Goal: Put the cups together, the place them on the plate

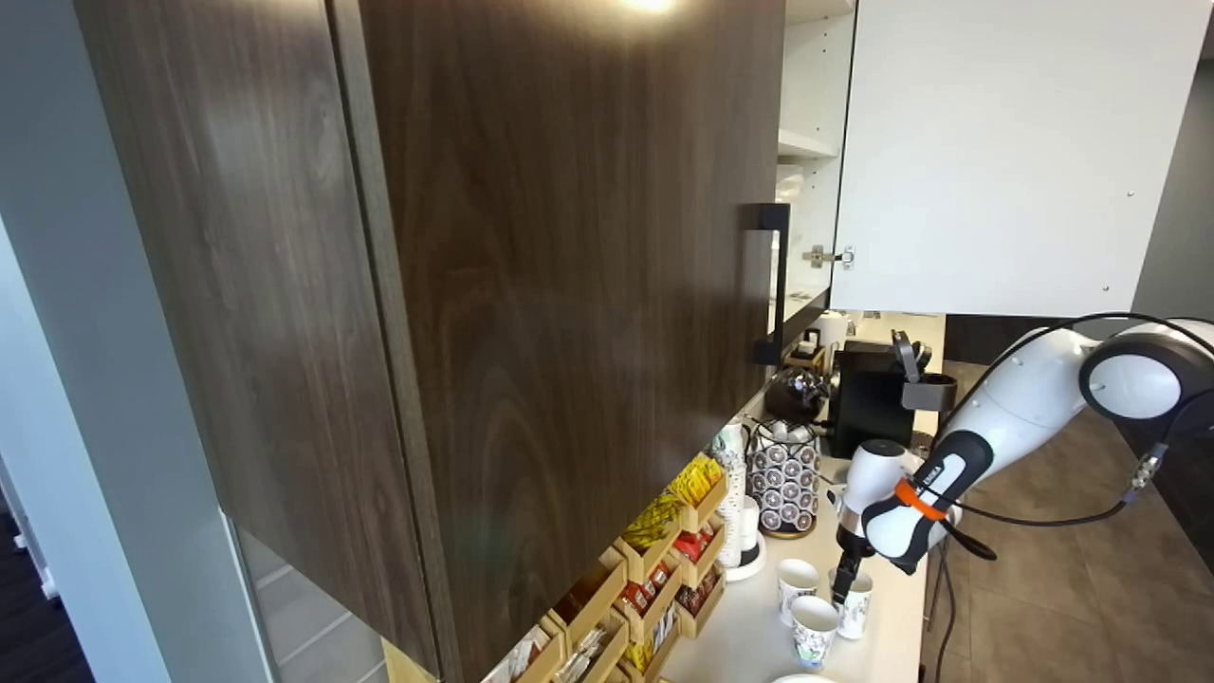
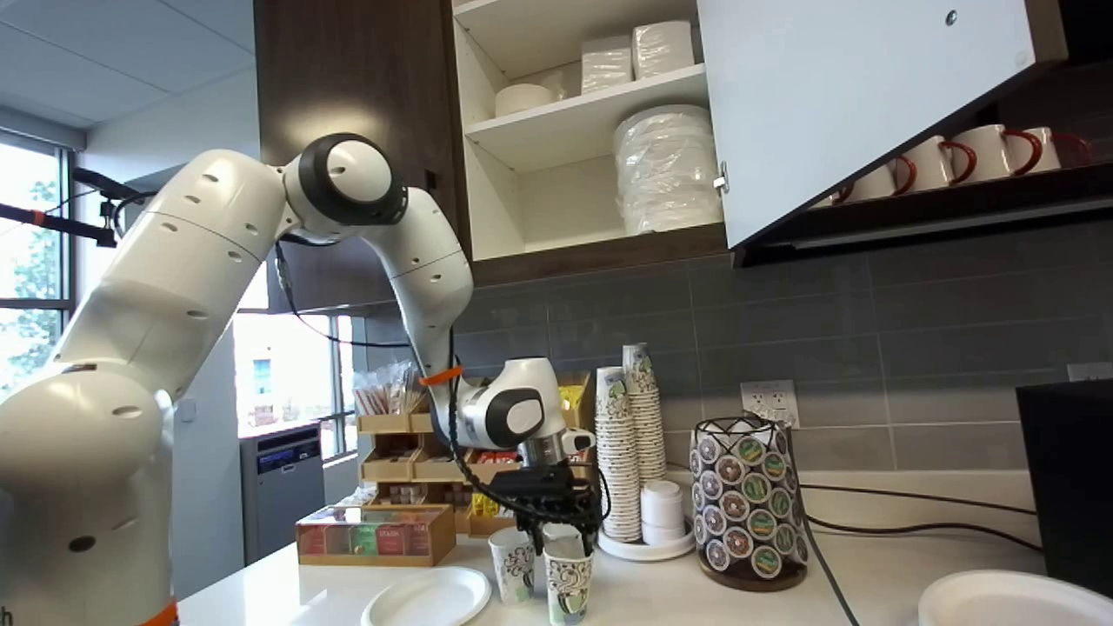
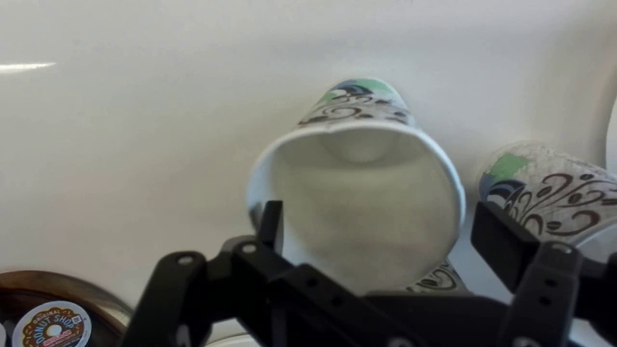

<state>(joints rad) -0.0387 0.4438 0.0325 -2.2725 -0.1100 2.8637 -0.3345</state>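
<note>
Three white paper cups with a printed swirl pattern stand upright on the counter. In an exterior view they are a near cup (image 2: 568, 584), a cup beside the plate (image 2: 513, 569) and a mostly hidden one behind. My gripper (image 2: 563, 541) is open and points down over the near cup. In the wrist view my open gripper (image 3: 373, 224) straddles that cup's mouth (image 3: 361, 193). The left finger overlaps its rim; the right finger stands apart from it. A second cup (image 3: 549, 193) is at the right; the third shows only a patterned sliver (image 3: 438, 279). The white plate (image 2: 430, 598) lies beside the cups.
A coffee pod rack (image 2: 749, 504) and tall cup stacks (image 2: 617, 461) on a white dish (image 2: 648, 551) stand behind. Snack bins (image 1: 654, 598) line the wall. More plates (image 2: 1009, 600) are at the front right. An open cabinet door (image 1: 1005, 152) hangs above.
</note>
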